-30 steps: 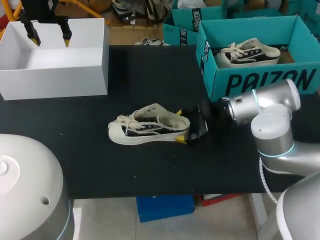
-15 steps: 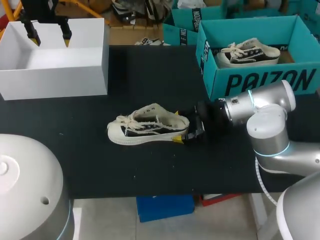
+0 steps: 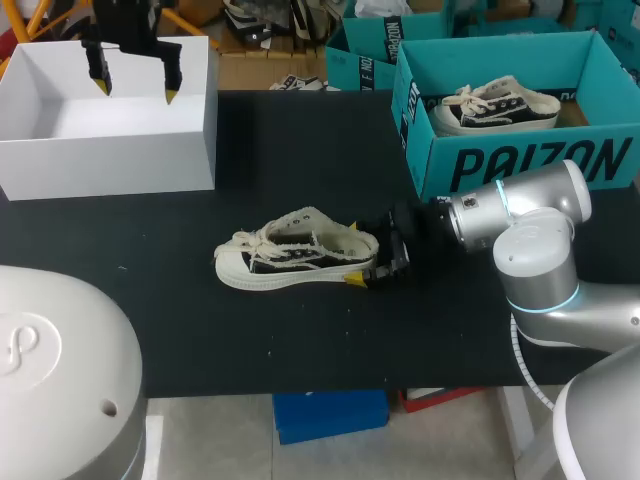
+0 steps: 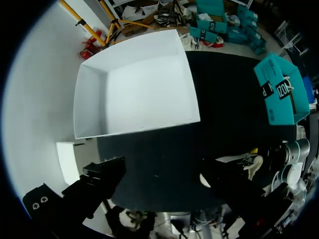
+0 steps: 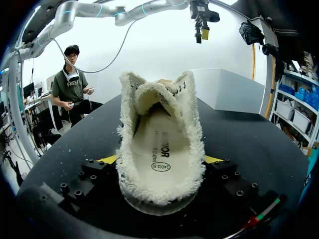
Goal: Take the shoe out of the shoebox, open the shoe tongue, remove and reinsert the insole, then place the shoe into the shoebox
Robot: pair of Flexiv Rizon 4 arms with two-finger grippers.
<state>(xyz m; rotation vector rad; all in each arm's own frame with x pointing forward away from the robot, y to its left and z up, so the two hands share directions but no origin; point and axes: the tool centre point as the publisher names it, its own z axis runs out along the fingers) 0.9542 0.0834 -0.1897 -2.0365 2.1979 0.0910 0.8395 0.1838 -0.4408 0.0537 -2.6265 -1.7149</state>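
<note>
Right wrist view, closest in: heel of the shoe (image 5: pixel 160 144) between the wide-spread fingers (image 5: pixel 110 160) of the right gripper (image 5: pixel 159 162), a yellow tip just beside each flank, no clamp on it, toe pointing away. Sole down on the black table (image 3: pixel 300 150), about mid-table in the head view. Farther off, back left, left gripper (image 3: pixel 133 86) above the white box (image 3: pixel 110 155), fingers apart, holding nothing. Back right, teal shoebox (image 3: pixel 520 165) with a second shoe (image 3: pixel 497 106) inside.
</note>
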